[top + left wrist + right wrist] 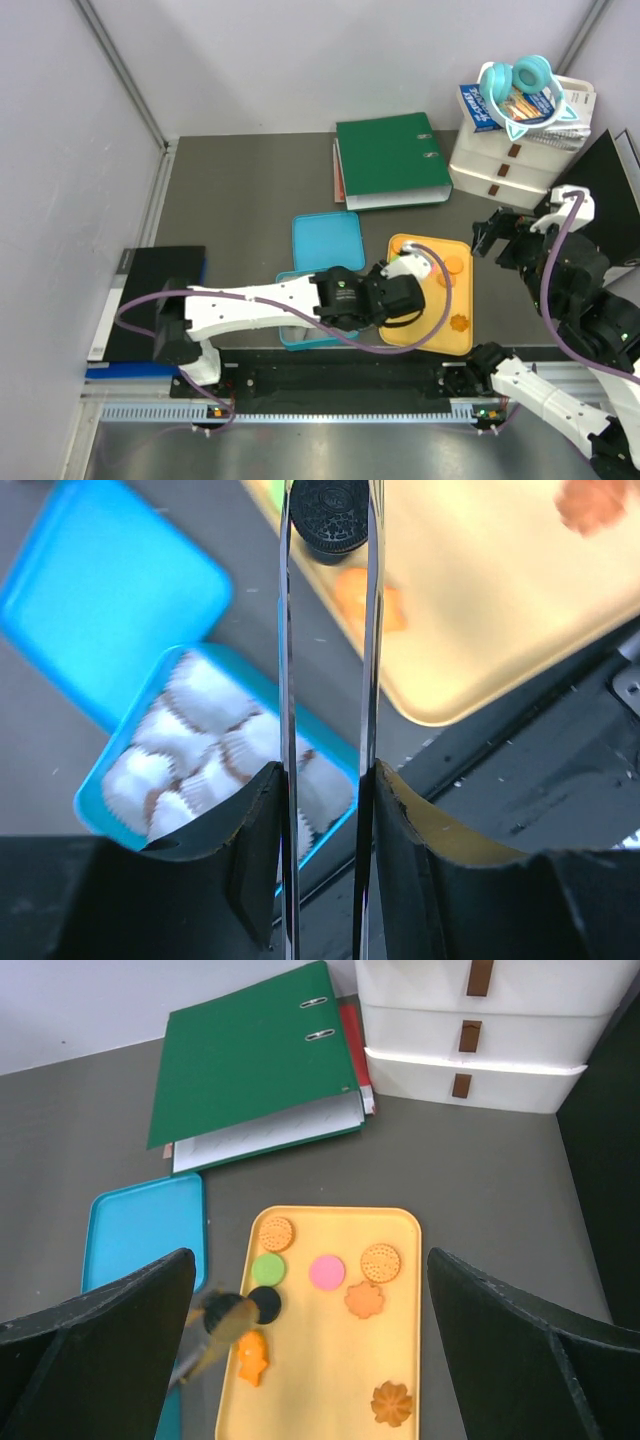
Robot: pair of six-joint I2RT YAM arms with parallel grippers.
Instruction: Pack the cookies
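**Left wrist view: black cookie pinched at the tray's edge**

Your left gripper [328,510] had its long metal fingers [287,680] clamped on a black cookie [331,516], at the left edge of the yellow tray [500,620]. The blue box [88,802] beside the tray held white crinkled paper liners [205,695] packed side by side, and its flat blue lid [100,590] lay just beyond. The other cookies [327,1272] sat loose on the tray: another black one, green, pink, two tan rounds and some orange shaped ones. Your right gripper [310,1260] hung above with its jaws wide apart, holding nothing. Everything rested on a dark grey table [240,200], with a green binder [390,158] and white drawers [500,160] at the back, against pale walls [300,60].
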